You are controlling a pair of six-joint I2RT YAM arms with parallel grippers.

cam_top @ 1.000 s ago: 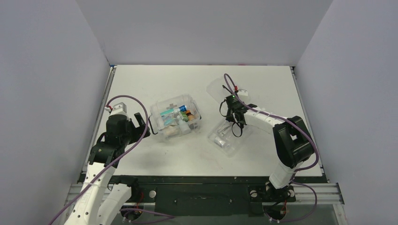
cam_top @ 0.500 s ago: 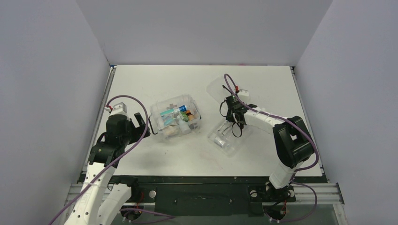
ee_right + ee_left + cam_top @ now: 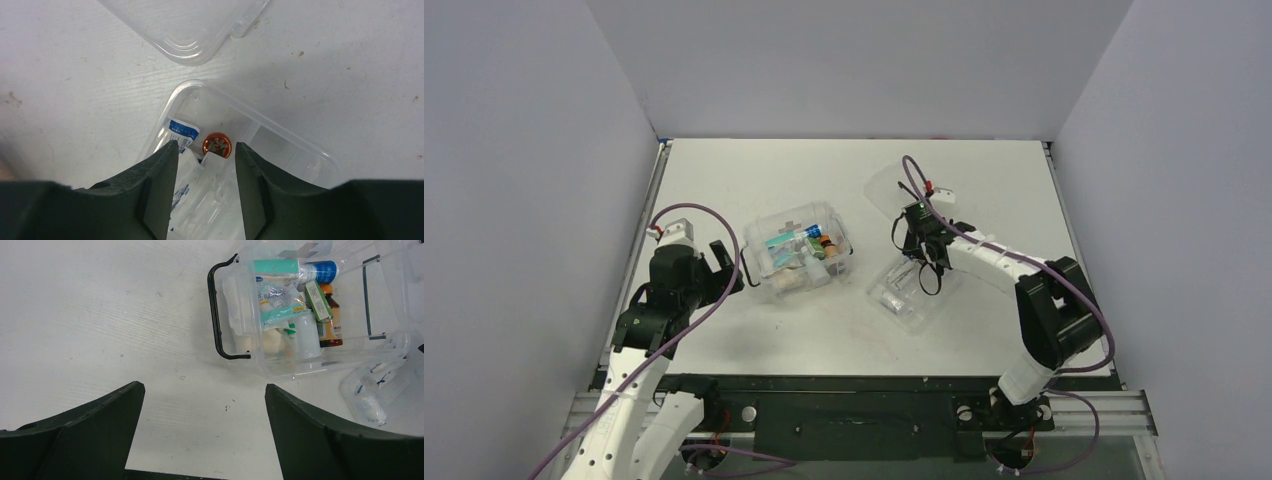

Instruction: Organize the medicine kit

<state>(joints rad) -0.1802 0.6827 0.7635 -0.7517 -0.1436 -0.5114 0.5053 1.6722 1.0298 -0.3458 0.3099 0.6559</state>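
Left claw hung spread wide above the bare surface, just short of the medicine kit. That box sat left of centre, open-topped and packed, a teal tube and a brown bottle among its contents. Right claw stood partly spread, pinching nothing, over the shallow clear tray, its tips flanking a small red-topped tin and a white sachet. A clear lid lay just beyond the tray.

on the white table, a clear plastic rectangular medicine kit sits left of centre, bottles and packets inside it. to its right lies a shallow clear plastic tray holding small sachets; a flat clear plastic lid lies just behind the tray.
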